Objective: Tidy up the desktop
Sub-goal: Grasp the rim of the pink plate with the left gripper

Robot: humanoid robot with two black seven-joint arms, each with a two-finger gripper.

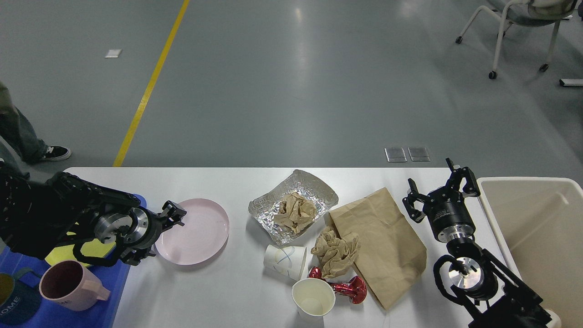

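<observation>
Two black robot arms reach over a wide white tabletop [227,296] that fills the lower half of the head view, with grey floor beyond its far edge. The left gripper [174,213] sits low at the near-left rim of a pink plate [193,231]; its fingers are small, dark and open, but I cannot tell whether they touch the plate. Behind that arm, at the tabletop's left end, a blue tray [116,291] holds a yellow-green plate [93,249], mostly hidden by the arm, and a pink mug [68,284] beside a dark mug [11,303].

Near the middle lies a crinkled foil sheet [300,187] with a wad of brown paper [294,210] on it. In front of it are a paper cup on its side [285,260], an upright white paper cup [313,297], a second crumpled brown paper [334,251], a red shiny wrapper [348,288], and a flat brown paper bag [380,243].

The right gripper [438,190] hovers just right of the bag with its fingers spread apart, holding nothing. A beige bin [533,228] stands at the right end.
</observation>
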